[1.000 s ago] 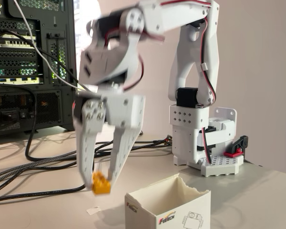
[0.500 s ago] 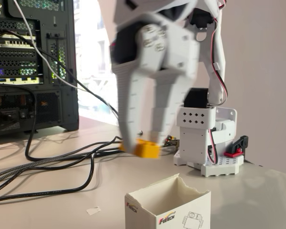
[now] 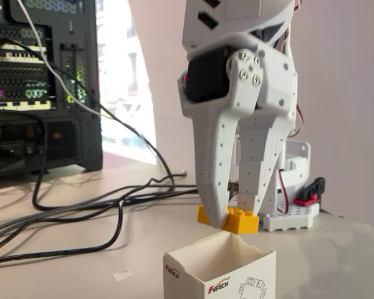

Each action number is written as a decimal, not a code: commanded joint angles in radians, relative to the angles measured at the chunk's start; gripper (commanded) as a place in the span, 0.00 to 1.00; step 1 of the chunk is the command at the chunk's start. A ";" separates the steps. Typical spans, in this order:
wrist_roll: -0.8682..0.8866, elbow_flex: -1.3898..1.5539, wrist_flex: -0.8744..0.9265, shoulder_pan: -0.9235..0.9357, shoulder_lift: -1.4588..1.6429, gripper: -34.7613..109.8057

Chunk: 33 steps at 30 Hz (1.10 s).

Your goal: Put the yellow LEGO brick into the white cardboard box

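Delivery looks to be the step in hand: nearest, the white cardboard box (image 3: 219, 269) stands open-topped on the pale bench (image 3: 68, 274); just above its rim the pincer (image 3: 232, 219) clamps the yellow LEGO brick (image 3: 229, 219). Next comes release over the opening. Cables (image 3: 81, 215) trail left; far left, a computer tower (image 3: 40, 87).

White arm upright, pincer (image 3: 232, 219) pointing straight down, fingers clamped on the brick.

Tool (image 3: 232, 218) showing white; LEGO brick (image 3: 238, 220) showing yellow-orange; cardboard box (image 3: 219, 274) showing white with red-black logo; cables (image 3: 81, 212) showing black.
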 commanded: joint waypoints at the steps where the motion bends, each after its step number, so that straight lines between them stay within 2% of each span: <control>1: 0.011 0.006 0.000 0.009 0.133 0.30; 5: 0.015 0.011 0.006 0.018 0.127 0.38; 8: 0.015 0.002 0.018 0.023 0.124 0.39; 12: -0.040 0.009 0.014 0.044 0.143 0.33; 18: -0.316 0.173 -0.052 0.152 0.276 0.25; 27: -0.443 0.360 -0.095 0.236 0.439 0.24; 33: -0.546 0.584 -0.195 0.305 0.632 0.20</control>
